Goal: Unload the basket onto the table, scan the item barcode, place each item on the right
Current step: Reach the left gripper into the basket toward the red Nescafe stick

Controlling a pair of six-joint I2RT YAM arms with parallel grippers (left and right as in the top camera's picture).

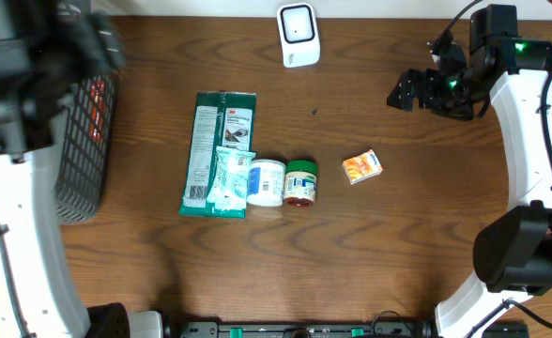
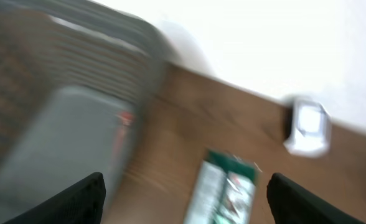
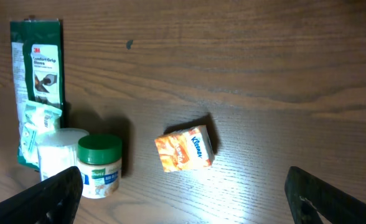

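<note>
The white barcode scanner [image 1: 298,35] stands at the table's far edge and shows blurred in the left wrist view as the scanner [image 2: 309,126]. On the table lie a green package [image 1: 218,150], a white jar [image 1: 266,182], a green-lidded jar [image 1: 300,181] and an orange tissue pack [image 1: 361,166]. My left gripper [image 2: 186,205] is open and empty, blurred, above the basket [image 2: 65,124]. My right gripper [image 3: 186,199] is open and empty, well above the tissue pack [image 3: 185,149] and green-lidded jar [image 3: 100,165].
A dark mesh basket [image 1: 86,141] stands at the left edge with something red [image 1: 96,103] showing through its wall. The right arm [image 1: 520,113] reaches in from the right side. Bare wood lies between the tissue pack and the scanner.
</note>
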